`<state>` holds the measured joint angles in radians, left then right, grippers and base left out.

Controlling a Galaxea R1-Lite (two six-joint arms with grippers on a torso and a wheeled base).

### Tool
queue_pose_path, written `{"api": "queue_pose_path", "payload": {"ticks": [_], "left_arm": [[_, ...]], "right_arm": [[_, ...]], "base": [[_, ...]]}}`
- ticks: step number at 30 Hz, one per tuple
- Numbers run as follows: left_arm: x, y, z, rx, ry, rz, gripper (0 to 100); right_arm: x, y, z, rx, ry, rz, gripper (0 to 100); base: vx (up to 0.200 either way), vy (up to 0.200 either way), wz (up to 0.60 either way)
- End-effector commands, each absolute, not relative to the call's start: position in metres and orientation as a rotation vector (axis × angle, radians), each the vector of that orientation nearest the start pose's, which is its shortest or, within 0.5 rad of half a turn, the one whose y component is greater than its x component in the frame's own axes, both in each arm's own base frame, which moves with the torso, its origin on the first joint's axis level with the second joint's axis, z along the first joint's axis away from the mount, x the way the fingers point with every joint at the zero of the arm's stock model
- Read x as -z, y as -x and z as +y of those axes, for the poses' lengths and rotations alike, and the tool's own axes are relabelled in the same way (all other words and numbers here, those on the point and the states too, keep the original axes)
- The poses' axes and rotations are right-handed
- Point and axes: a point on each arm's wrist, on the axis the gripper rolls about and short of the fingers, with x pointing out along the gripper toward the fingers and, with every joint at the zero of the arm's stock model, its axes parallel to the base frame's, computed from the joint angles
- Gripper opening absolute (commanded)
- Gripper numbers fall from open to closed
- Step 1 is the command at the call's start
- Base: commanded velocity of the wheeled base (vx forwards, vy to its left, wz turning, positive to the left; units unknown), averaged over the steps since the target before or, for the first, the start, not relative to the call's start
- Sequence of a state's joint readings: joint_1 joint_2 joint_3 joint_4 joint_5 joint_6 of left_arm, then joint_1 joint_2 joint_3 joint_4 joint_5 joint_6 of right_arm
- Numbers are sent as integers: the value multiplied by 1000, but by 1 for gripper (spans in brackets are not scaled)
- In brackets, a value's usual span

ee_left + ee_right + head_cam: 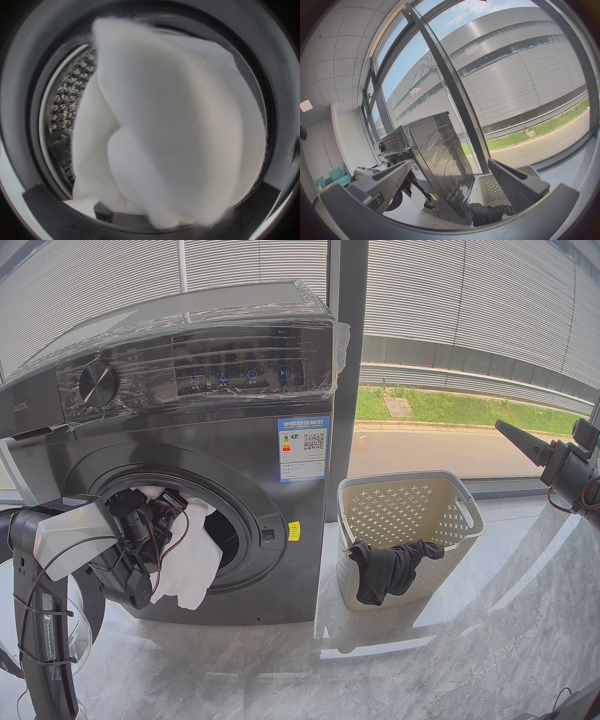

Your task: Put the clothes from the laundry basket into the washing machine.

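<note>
The grey washing machine [187, 427] stands on the left with its round mouth [231, 534] open. A white cloth [194, 559] hangs out of the mouth and is draped over my left gripper [156, 509], which sits at the opening. In the left wrist view the white cloth [168, 125] covers most of the steel drum [67, 93]. To the machine's right stands the cream laundry basket [400, 477], a dark garment [387, 568] slung over its front rim. My right gripper [520, 437] is raised right of and above the basket, open [449, 164] and holding nothing.
The machine's door [75, 627] is swung open at the lower left, beside my left arm. A dark pillar [347, 365] and a glass wall stand behind the machine and basket. The marble floor [437, 646] in front offers free room.
</note>
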<state>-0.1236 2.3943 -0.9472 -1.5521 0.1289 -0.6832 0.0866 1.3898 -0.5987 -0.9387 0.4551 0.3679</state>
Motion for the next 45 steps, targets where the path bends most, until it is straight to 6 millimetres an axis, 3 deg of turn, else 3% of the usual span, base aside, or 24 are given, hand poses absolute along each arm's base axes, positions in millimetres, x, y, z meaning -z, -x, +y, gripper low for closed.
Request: {"api": "queue_pose_path", "payload": {"ticks": [1, 10, 17, 19, 27, 33, 38, 45], "left_arm": [[-57, -436, -54, 71, 690, -187, 0], [-59, -453, -53, 76, 628, -247, 0], [-89, -466, -53, 109, 619, -371, 0], [-87, -466, -53, 108, 616, -368, 0], [-48, -470, -52, 78, 619, -277, 0], [-57, -476, -49, 85, 628, -330, 0], [-49, -481, -49, 87, 639, -329, 0], [-58, -488, -48, 102, 652, -376, 0]], "right_arm": [[-237, -223, 28, -555, -333, -37, 100], [-235, -226, 28, -552, -333, -29, 100], [-234, -226, 26, -542, -328, -30, 100], [-234, -226, 26, -541, -328, -30, 100], [-234, -226, 25, -539, -328, -30, 100], [-232, -229, 25, -537, -329, -20, 100], [-234, -232, 26, -538, -327, -25, 100], [-233, -234, 26, -537, -327, -22, 100]], "base": [[0, 0, 0], [0, 0, 0], [0, 0, 0], [0, 0, 0], [0, 0, 0], [0, 0, 0], [0, 0, 0], [0, 0, 0]]}}
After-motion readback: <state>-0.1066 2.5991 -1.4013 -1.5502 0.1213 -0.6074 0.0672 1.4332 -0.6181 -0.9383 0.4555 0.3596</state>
